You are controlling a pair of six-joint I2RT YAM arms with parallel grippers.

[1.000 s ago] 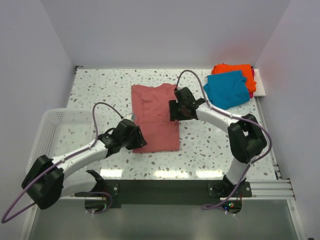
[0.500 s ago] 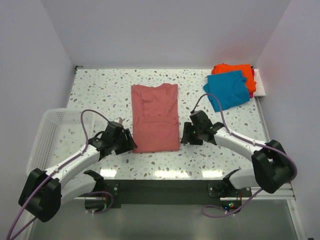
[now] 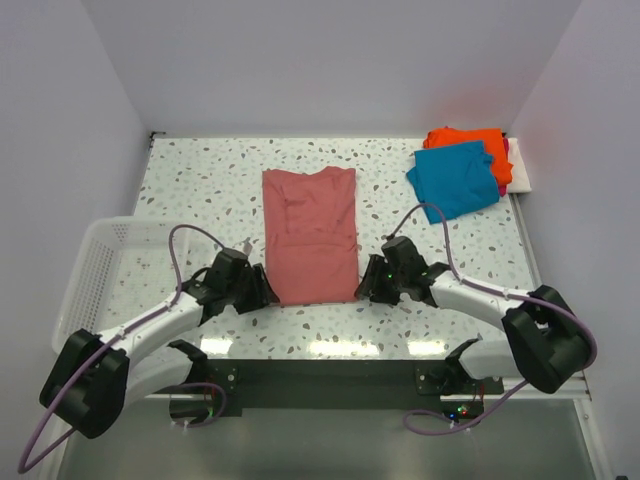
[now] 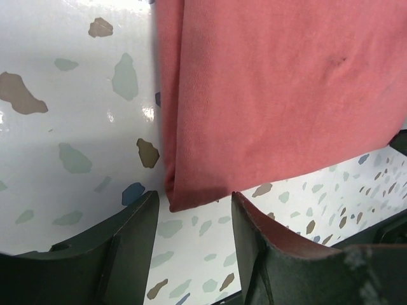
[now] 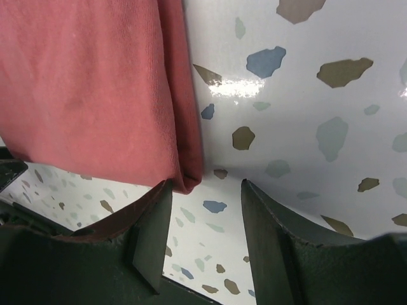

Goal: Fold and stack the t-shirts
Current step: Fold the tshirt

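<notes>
A large dusty-red t-shirt lies flat mid-table, folded into a long strip. My left gripper is at its near left corner, my right gripper at its near right corner. In the left wrist view the red t-shirt ends in a folded corner just ahead of the open left gripper. The right wrist view has the red t-shirt with its corner at the tip of the left finger of the open right gripper. Neither holds cloth. A teal t-shirt lies on an orange one, with a magenta edge beside them.
A white mesh basket sits at the table's left edge, beside the left arm. The stacked shirts rest on a white board at the far right corner. White walls close in the table on three sides.
Both grippers have drawn back toward the near edge. The left came off the shirt's lower left part, the right left the shirt's right edge; both now flank its near corners. The shirt has not moved.
</notes>
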